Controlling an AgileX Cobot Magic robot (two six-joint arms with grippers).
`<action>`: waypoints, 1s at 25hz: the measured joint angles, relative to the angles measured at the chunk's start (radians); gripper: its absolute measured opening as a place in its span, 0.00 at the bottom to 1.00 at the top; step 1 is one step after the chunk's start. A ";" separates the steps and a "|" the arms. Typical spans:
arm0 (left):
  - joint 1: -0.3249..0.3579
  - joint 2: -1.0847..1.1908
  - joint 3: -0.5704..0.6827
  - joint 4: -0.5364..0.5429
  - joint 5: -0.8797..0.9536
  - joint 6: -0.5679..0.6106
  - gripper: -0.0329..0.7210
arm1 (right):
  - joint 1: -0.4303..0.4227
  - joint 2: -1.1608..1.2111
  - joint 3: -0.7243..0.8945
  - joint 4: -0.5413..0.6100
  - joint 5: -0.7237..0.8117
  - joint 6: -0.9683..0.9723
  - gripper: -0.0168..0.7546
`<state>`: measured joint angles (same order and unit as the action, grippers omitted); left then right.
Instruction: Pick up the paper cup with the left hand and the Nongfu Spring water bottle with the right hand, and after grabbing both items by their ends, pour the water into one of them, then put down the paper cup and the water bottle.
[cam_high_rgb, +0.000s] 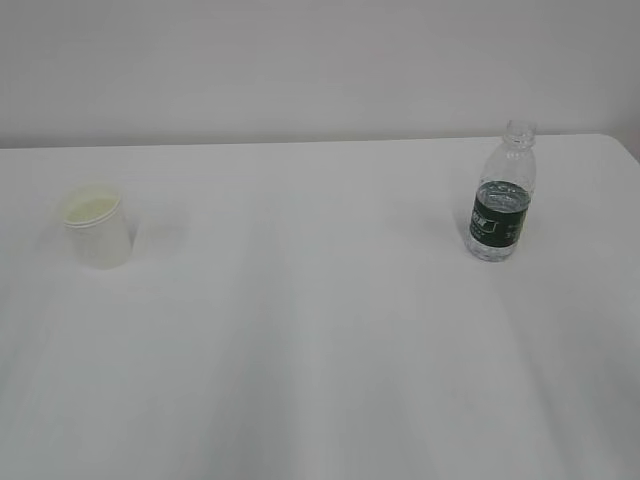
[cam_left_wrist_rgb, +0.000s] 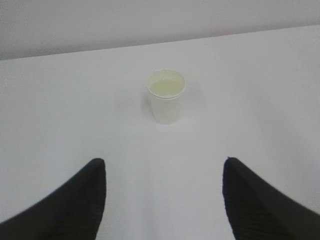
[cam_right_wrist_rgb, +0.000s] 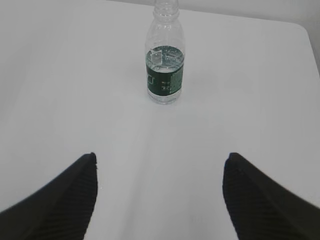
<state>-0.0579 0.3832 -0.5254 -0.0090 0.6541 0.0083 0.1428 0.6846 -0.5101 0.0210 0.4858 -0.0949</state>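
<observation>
Fingers (cam_left_wrist_rgb: 75, 200) spread (wrist views only); cup (cam_left_wrist_rgb: 166, 96), bottle (cam_right_wrist_rgb: 165, 65) apart.

There is one paper cup (cam_high_rgb: 97, 228), standing upright on the counter (cam_high_rgb: 320, 330), ahead of the left end effector (cam_left_wrist_rgb: 164, 172) and apart from it. There is one Nongfu Spring water bottle (cam_high_rgb: 502, 200), also upright, ahead of the right end effector (cam_right_wrist_rgb: 160, 167) and not touching it. There are two end effectors, one in each wrist view, and each shows two black fingers (cam_left_wrist_rgb: 80, 200) set wide apart. There is one white counter.
</observation>
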 joint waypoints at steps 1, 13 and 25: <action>0.000 -0.005 -0.007 0.009 0.018 -0.008 0.74 | 0.000 -0.007 0.000 0.000 0.014 0.000 0.79; 0.000 -0.015 -0.054 0.150 0.156 -0.145 0.71 | 0.000 -0.035 0.000 0.007 0.108 0.000 0.79; 0.000 -0.015 -0.054 0.144 0.288 -0.156 0.70 | 0.000 -0.179 0.000 0.009 0.252 0.000 0.79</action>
<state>-0.0579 0.3681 -0.5793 0.1352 0.9421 -0.1476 0.1428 0.5059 -0.5101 0.0298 0.7379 -0.0949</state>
